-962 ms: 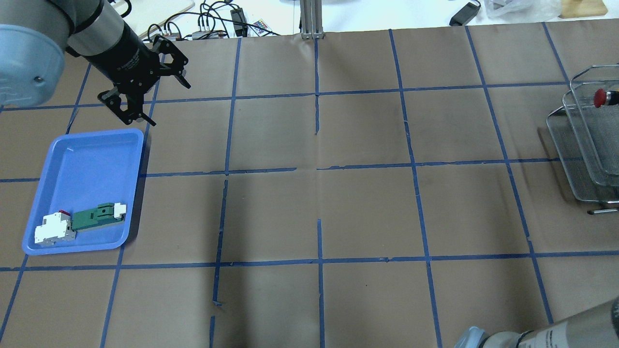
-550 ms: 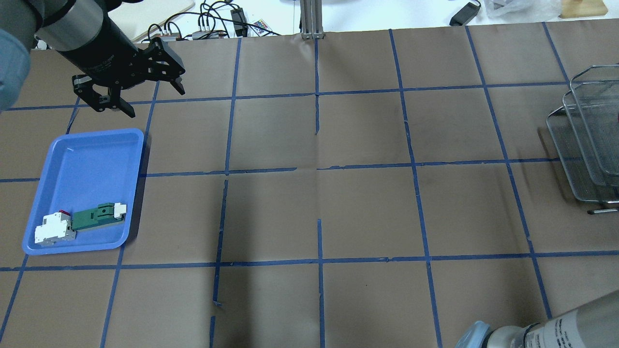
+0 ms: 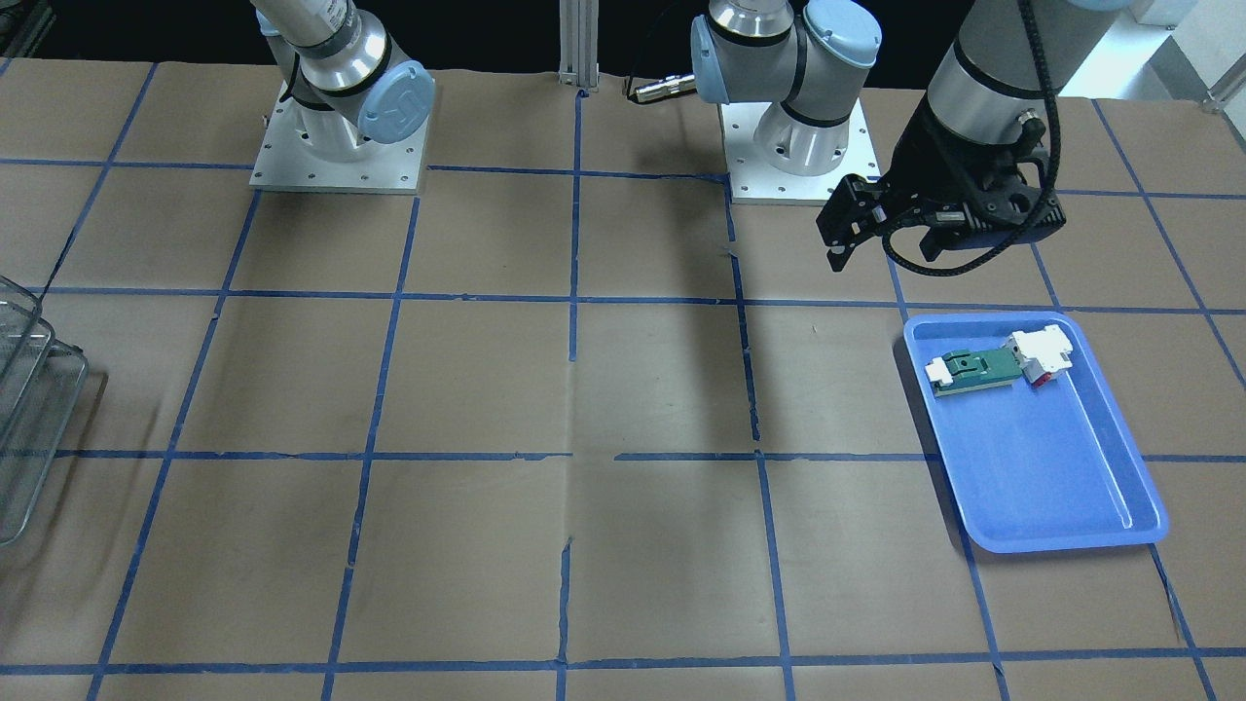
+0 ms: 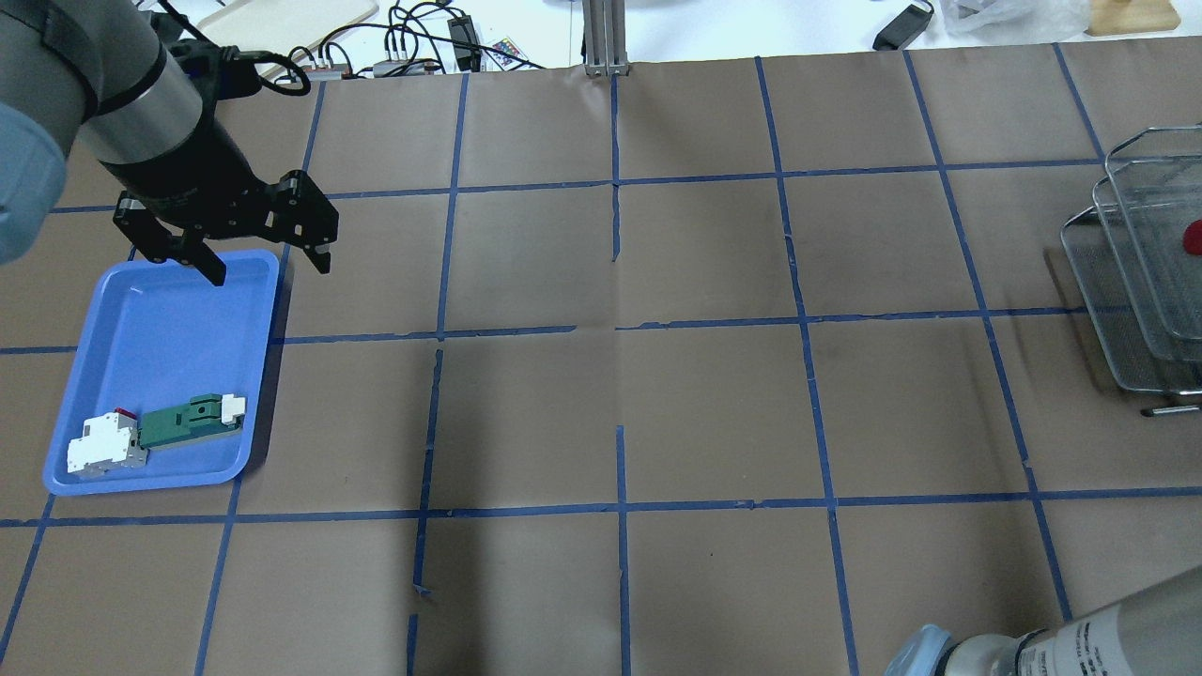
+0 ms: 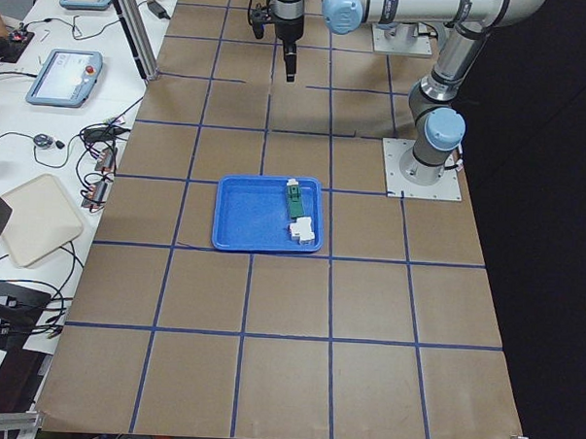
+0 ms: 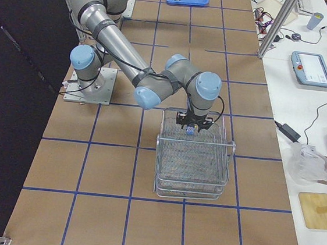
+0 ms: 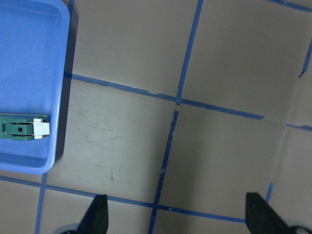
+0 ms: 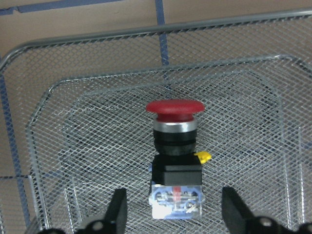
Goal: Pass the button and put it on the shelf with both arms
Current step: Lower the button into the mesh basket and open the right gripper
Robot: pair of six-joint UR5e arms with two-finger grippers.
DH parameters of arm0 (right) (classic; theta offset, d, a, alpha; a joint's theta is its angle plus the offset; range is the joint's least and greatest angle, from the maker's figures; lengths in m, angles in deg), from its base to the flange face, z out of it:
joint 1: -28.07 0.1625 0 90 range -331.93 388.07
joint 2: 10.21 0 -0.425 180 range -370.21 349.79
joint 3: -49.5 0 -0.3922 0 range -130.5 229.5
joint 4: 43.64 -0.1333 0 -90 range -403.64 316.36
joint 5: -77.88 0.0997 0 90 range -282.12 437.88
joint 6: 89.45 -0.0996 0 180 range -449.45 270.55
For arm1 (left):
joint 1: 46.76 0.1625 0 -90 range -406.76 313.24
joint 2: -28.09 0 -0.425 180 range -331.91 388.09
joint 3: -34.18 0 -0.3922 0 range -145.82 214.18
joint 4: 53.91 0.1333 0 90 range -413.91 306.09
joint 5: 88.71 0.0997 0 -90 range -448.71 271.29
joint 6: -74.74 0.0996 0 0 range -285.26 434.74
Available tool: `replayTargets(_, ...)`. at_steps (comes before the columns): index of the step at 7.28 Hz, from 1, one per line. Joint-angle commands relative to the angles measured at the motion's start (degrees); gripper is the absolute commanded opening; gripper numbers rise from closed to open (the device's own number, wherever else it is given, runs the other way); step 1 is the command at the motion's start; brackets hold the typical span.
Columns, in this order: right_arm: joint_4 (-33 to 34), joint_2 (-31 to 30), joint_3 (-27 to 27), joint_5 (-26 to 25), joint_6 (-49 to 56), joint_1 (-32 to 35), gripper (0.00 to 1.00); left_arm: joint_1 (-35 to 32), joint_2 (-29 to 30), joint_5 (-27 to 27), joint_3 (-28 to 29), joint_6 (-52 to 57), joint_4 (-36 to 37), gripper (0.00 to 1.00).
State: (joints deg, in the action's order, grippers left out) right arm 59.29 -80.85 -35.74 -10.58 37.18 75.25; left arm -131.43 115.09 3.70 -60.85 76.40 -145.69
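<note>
The button (image 8: 175,146), with a red mushroom head, a black body and a blue-and-white block, lies on the mesh of the wire shelf (image 8: 97,87). My right gripper (image 8: 175,214) is open, with a finger on each side of the button and a gap on both sides. From the right end, that gripper (image 6: 191,125) hangs over the shelf's (image 6: 193,161) top tier. Overhead, only the red head (image 4: 1193,235) shows at the right edge in the shelf (image 4: 1127,310). My left gripper (image 4: 270,268) is open and empty at the blue tray's far corner.
The blue tray (image 4: 160,310) at the left holds a green-and-white flat part (image 4: 192,421) and a white block (image 4: 103,449). It also shows from the front (image 3: 1051,487). Cables and devices lie beyond the table's far edge. Blue tape lines grid the brown table.
My left gripper has swung back toward the robot, from beyond the tray to its far corner, staying open. The button's red head has shifted in the shelf at the right edge.
</note>
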Motion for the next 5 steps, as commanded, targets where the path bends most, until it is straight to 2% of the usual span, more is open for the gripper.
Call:
replayTargets(1, -4.3, -3.96, -0.28, 0.57, -4.34, 2.28, 0.9, 0.11, -2.79, 0.32, -0.67, 4.74, -2.88, 1.0)
replayTargets(4, -13.43, -12.75, -0.72, -0.04, -27.84, 15.96, 0.9, 0.29, -3.33, 0.14, -0.32, 11.09, -2.61, 1.0)
replayTargets(5, -13.72, -14.43, -0.81, -0.13, -38.02, 22.1, 0.91, 0.12, -3.85, -2.39, -0.32, 10.91, -2.79, 1.0)
